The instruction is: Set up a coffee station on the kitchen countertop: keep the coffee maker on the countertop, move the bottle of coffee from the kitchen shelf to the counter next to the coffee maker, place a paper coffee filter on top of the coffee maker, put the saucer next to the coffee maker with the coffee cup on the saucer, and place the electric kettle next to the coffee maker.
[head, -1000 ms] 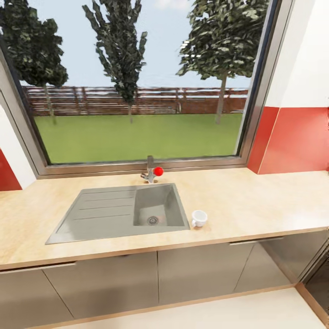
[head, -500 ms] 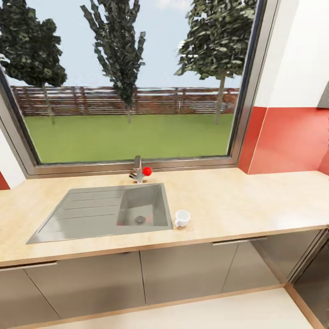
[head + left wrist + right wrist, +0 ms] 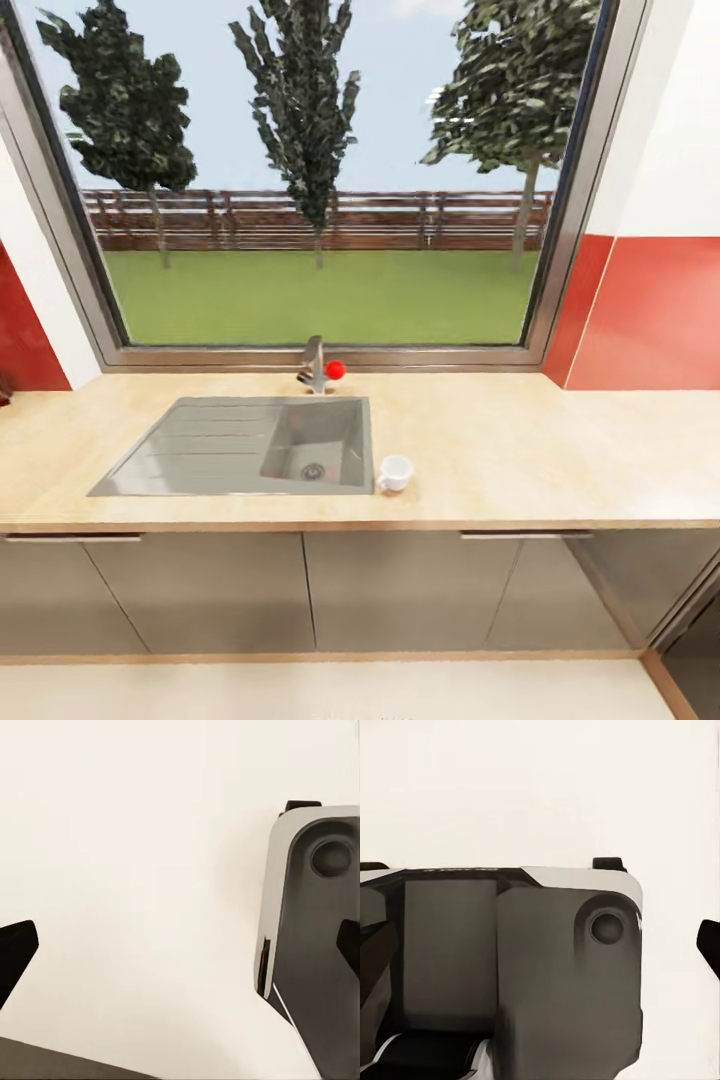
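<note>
View swung left | coffee cup (image 3: 394, 472) beside sink (image 3: 240, 446) | both claws spread

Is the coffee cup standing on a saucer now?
No, the coffee cup stands directly on the kitchen countertop, just right of the sink.

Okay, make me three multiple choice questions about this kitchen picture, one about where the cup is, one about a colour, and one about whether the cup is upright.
1. Where is the cup?
A. in the sink
B. on the countertop beside the sink
C. on the window sill

2. What colour is the tap knob?
A. red
B. blue
C. black

3. How is the cup standing?
A. upside down
B. on its side
C. upright, mouth up

Answers: 1 B, it sits just right of the basin; 2 A, a red ball shows on the tap; 3 C, its open rim faces up.
</note>
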Available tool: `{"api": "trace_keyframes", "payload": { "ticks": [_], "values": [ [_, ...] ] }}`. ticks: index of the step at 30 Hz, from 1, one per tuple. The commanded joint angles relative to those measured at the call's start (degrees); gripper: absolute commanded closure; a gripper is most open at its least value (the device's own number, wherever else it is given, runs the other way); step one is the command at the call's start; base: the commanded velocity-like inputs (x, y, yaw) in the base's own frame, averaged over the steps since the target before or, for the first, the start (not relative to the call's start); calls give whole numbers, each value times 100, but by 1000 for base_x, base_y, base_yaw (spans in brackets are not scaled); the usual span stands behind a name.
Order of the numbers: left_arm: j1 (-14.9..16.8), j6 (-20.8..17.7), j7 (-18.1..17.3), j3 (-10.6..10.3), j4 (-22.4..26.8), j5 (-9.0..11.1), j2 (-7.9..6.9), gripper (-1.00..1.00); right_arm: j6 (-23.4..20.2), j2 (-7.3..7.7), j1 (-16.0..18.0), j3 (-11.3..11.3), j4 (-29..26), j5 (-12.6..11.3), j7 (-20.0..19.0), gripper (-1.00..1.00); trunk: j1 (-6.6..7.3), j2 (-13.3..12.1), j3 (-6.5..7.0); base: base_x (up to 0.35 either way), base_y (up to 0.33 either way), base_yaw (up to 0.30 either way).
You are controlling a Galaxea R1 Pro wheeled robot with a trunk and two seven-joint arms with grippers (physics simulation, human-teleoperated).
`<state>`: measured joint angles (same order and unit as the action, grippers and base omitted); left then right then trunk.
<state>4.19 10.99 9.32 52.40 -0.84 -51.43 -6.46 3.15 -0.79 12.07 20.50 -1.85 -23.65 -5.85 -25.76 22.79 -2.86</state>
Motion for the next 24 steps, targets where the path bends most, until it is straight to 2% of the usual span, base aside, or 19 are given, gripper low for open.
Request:
{"api": "trace_keyframes", "payload": {
  "ticks": [1, 9, 14, 18, 24],
  "values": [
    [8, 22, 35, 40, -12, -60, 0, -100, 24, 0, 6, 38, 9, -60, -21, -100, -2, 13, -13, -112, -274, 112],
    [12, 31, 35, 50, -12, 75, 13, -100, 28, 17, 6, 26, -4, -44, -21, -100, -2, 13, -14, -146, -190, 21],
    [12, 204, -5, 53, -19, 263, 171, -100, 22, 10, 6, 24, -179, -41, -21, -100, -2, 13, -14, -20, -19, 1],
    [12, 304, -22, 28, -14, 296, 313, -100, 26, 12, 6, 24, -220, -43, -21, -100, -2, 13, -14, -2, -2, 0],
    [12, 306, 24, -2, -9, 277, 276, -100, 27, 26, 6, 24, -221, -43, -21, -100, -2, 13, -14, 0, 0, 0]
  ]
}}
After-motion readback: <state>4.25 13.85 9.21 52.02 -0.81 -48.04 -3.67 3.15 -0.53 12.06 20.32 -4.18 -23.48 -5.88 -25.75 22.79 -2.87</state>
